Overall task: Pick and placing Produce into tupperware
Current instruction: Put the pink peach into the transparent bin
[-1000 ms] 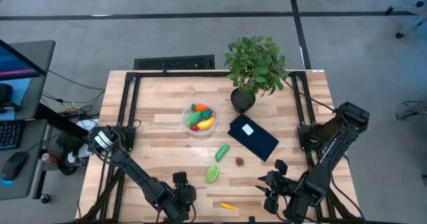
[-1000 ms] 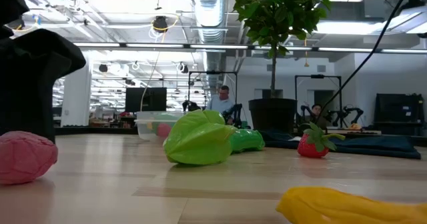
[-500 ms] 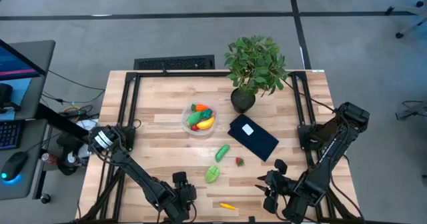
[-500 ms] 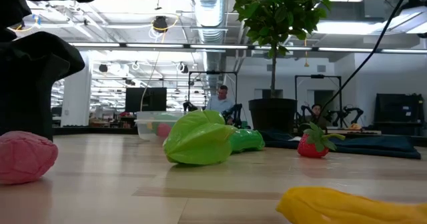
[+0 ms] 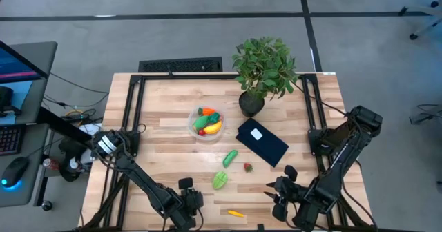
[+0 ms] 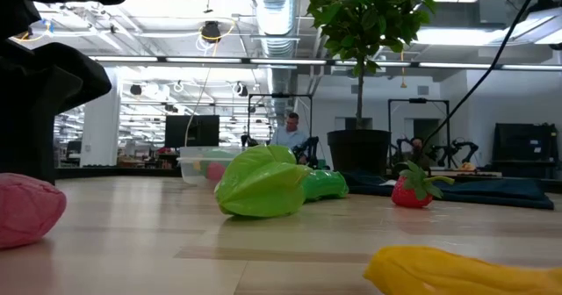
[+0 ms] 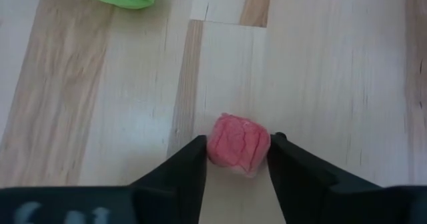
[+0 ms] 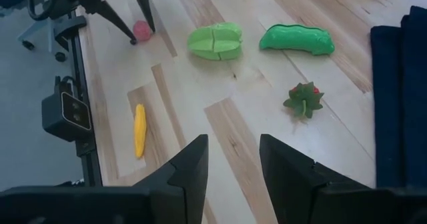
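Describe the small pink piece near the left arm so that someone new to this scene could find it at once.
Start at the potted plant at the table's far edge, then cross to the opposite near edge, where the left hand sits low on the wood. The pink piece is pinched between its two fingers. It is the only pink, lumpy item; the nearest produce is a green pepper and a yellow one.

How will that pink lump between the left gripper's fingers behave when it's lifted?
The pink lump looks rounded and wrinkled, so probably soft and light. The left gripper pinches it at mid-height, which should hold. If dropped on the table, it may roll.
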{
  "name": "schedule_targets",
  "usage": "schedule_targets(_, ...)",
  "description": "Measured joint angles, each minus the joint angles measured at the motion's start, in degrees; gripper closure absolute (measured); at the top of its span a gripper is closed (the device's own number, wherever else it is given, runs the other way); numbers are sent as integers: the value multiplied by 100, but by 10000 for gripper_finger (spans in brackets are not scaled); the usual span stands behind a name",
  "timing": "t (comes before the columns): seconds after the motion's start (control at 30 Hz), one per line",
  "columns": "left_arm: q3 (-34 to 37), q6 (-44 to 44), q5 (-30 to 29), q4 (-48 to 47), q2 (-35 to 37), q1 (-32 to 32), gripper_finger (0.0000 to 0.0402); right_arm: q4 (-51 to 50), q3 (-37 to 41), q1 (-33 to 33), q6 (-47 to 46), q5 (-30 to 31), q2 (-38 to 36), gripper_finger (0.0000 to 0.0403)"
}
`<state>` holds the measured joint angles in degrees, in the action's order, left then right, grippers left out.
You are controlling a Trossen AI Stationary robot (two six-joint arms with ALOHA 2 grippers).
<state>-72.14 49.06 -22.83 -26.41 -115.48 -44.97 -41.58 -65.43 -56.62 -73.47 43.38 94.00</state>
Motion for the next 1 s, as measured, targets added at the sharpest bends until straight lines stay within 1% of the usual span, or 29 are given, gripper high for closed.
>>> schedule_targets(0.3,0,-9,-59,-2,0,0,264,1,0,0,-6,0,0,275)
schedule_targets(0.57,0,-24,-271,-173,65,122,265,4,0,0,-13,0,0,275)
schedule_targets(0.63,0,-28,-487,-360,138,189,265,18,0,-2,-17,0,0,275)
schedule_targets(0.83,0,3,-1409,-1307,578,436,265,63,0,-40,-72,-2,0,275)
schedule_targets(1.0,0,0,-1979,-2010,986,750,265,41,0,-74,-68,0,0,275)
